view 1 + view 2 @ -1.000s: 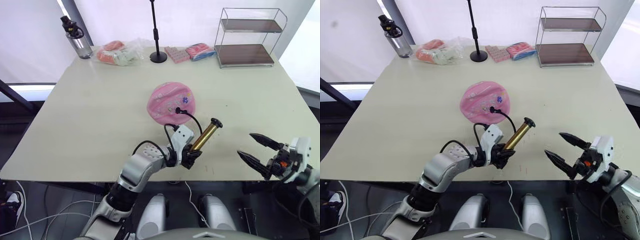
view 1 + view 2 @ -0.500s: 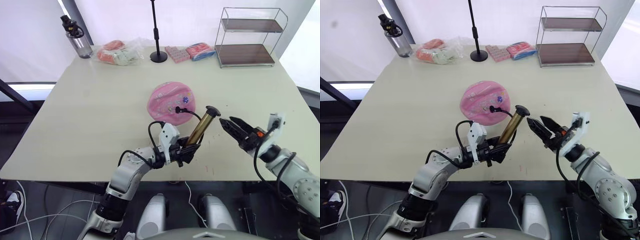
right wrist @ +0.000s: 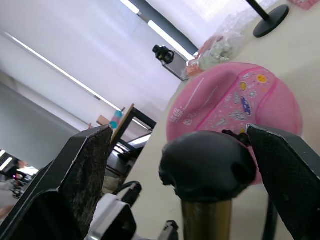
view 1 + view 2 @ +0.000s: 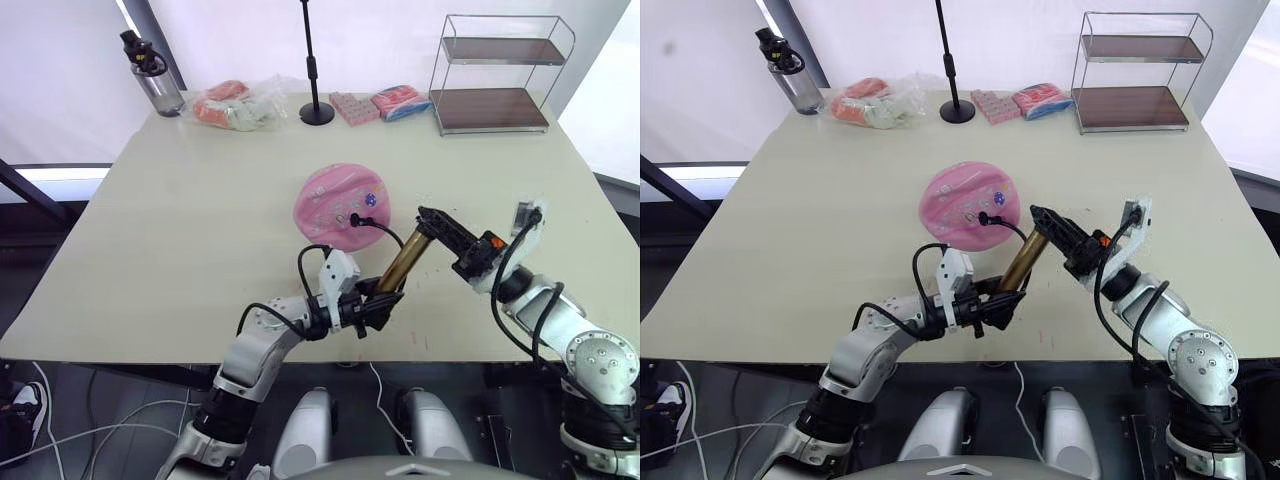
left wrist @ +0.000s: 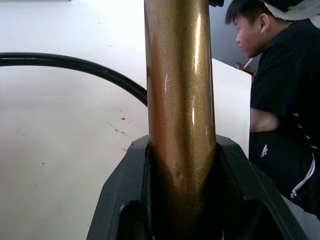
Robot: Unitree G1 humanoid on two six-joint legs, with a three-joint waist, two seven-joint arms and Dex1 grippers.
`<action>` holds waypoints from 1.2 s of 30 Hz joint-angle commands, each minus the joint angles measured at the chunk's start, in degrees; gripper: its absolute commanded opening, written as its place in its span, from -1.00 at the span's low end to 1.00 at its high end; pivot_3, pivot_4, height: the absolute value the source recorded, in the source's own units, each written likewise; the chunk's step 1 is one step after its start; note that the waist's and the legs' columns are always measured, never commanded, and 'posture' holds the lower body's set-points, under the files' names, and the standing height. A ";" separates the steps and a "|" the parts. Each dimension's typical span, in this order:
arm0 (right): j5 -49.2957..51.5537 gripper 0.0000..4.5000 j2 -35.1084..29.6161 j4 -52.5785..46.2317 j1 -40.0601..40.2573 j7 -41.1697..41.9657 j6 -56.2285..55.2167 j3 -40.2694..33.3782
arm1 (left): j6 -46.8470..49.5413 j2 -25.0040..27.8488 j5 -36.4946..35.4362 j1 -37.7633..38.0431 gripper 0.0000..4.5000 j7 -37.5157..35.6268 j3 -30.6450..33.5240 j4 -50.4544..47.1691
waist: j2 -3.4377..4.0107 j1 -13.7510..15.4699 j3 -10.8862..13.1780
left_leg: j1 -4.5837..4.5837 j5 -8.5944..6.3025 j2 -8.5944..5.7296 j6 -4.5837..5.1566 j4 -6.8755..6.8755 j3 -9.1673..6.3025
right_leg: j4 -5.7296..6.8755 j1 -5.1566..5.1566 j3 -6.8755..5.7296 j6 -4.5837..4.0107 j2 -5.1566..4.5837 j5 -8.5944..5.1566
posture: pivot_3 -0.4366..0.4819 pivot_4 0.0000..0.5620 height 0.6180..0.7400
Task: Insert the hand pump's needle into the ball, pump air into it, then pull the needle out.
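Pale surface (image 4: 200, 230) first, carrying a pink ball (image 4: 340, 205) at centre, dented and slack, so likely soft and apt to give or roll under a push; best steadied from above. Just near of it, the hand pump (image 4: 405, 265), tilted, gold barrel stiff and probably slick. Left gripper (image 4: 375, 308) clamped on the barrel's lower end. Right gripper (image 4: 440, 228) apart, fingers (image 3: 82, 170) flanking the black handle cap (image 3: 205, 165), not yet closed; handle the sensible hold for stroking. Thin black hose (image 4: 385, 228) arcing to the ball's near right side; needle too small to make out.
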 commanded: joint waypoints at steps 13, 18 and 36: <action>2.94 1.00 -0.62 -0.07 -2.87 -3.27 0.41 2.02 | -0.91 0.65 0.49 0.13 -0.52 -1.62 -1.18 -0.60 | 0.01 -1.21 0.01 | -0.02 0.00 0.01 0.00 -0.02 0.00 | 0.00 -0.03 0.01 0.00 0.01 0.00 | -0.05 -0.47 0.86; 1.19 1.00 -0.84 -0.29 -3.35 -2.28 -0.20 2.09 | -0.50 0.74 0.42 0.48 -0.52 -1.81 -1.14 -0.86 | 0.01 -1.22 0.01 | -0.04 0.00 0.02 0.00 -0.02 0.01 | 0.00 -0.07 0.01 0.00 0.02 0.00 | -0.05 -0.47 0.86; -3.65 1.00 -1.08 -0.50 -2.81 0.76 0.28 2.95 | -0.03 0.82 0.56 0.93 -0.52 -1.54 -1.16 -0.71 | 0.01 -1.22 0.01 | -0.07 -0.01 0.03 0.01 -0.06 0.01 | -0.02 -0.11 0.01 0.00 0.02 -0.01 | -0.05 -0.47 0.86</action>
